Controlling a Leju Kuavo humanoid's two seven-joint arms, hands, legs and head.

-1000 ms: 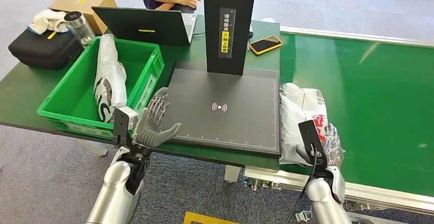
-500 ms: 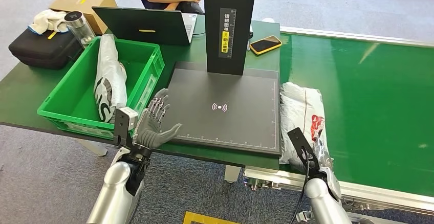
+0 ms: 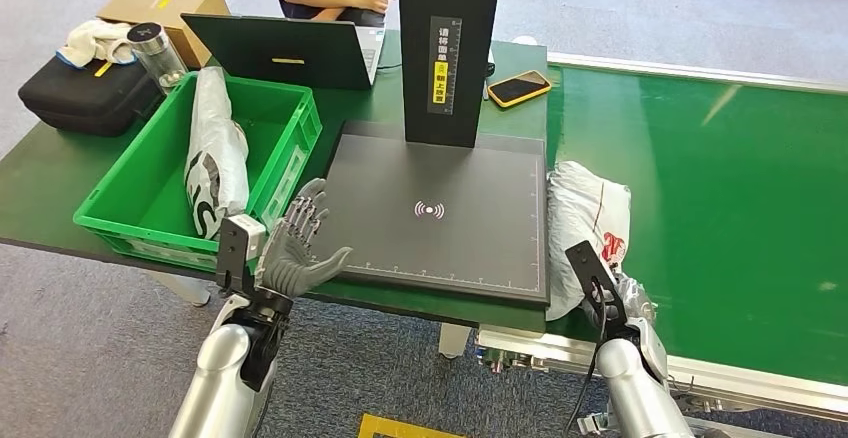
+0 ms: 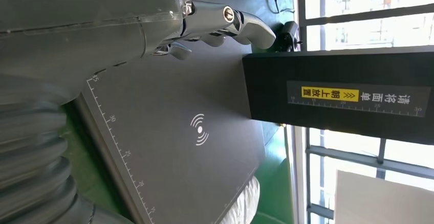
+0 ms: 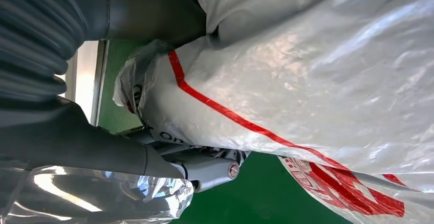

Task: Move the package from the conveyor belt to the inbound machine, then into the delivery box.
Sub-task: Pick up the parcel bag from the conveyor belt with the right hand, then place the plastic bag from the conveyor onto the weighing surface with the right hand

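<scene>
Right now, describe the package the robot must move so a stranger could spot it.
Find the green conveyor belt. At its near left edge, beside the black scanner pad, lies a crumpled white plastic package with red print, unlike the white bag in the green crate.

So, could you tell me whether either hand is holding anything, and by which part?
The right hand grips the white package at its near end on the conveyor belt; the left hand holds nothing.

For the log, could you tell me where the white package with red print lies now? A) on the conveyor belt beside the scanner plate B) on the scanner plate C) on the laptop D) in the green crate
A: the package lies on the green conveyor belt, beside the black scanner plate, with the right hand gripping its near end.
</scene>
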